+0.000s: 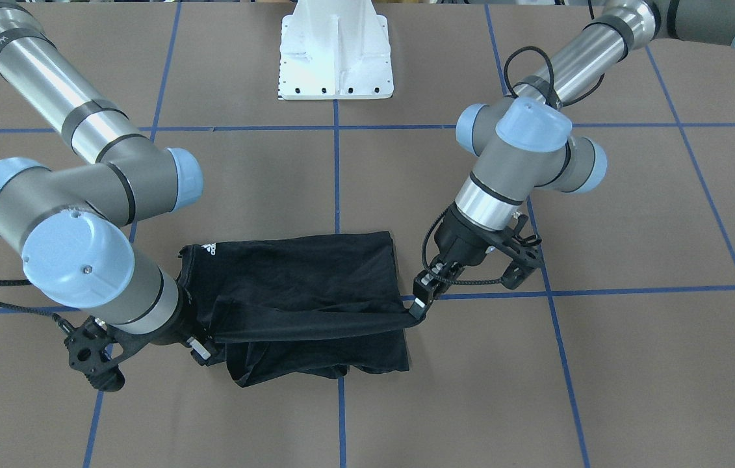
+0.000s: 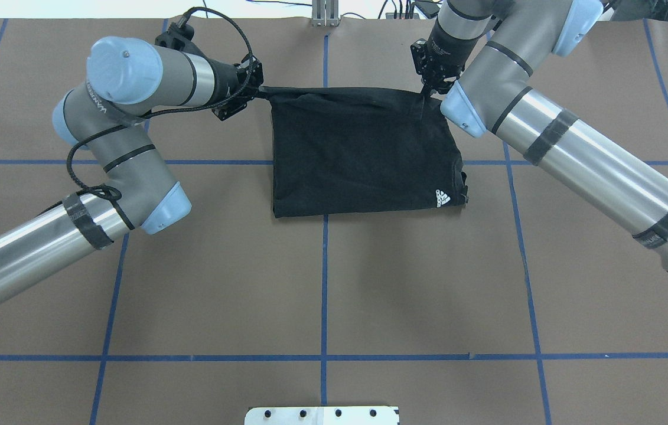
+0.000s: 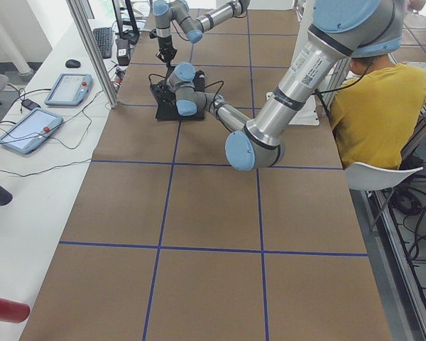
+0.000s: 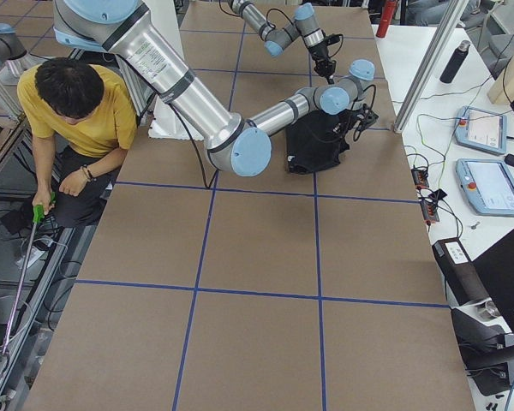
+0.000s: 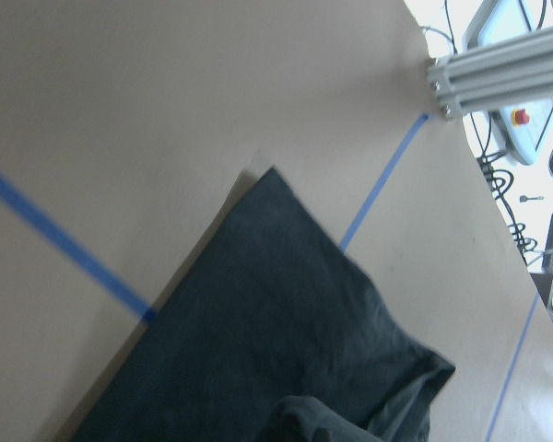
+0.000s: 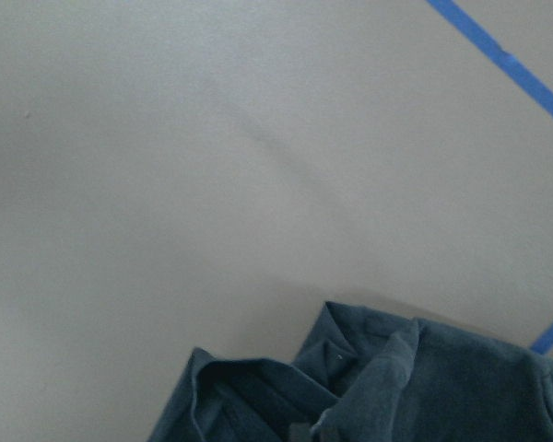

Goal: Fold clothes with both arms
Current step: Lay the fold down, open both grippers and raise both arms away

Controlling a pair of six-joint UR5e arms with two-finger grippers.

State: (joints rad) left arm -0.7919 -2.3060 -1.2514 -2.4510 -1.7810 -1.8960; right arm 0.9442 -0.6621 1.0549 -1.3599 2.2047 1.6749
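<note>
Overhead exterior shows the black T-shirt lying partly folded on the far half of the brown table, its white logo on the corner nearer the robot. The left gripper and right gripper each pinch one end of the shirt's far edge, jaws closed on cloth, and that edge runs taut between them and appears slightly raised. Holding the ends apart likely keeps the layer flat, so it can be carried over as one even fold
</note>
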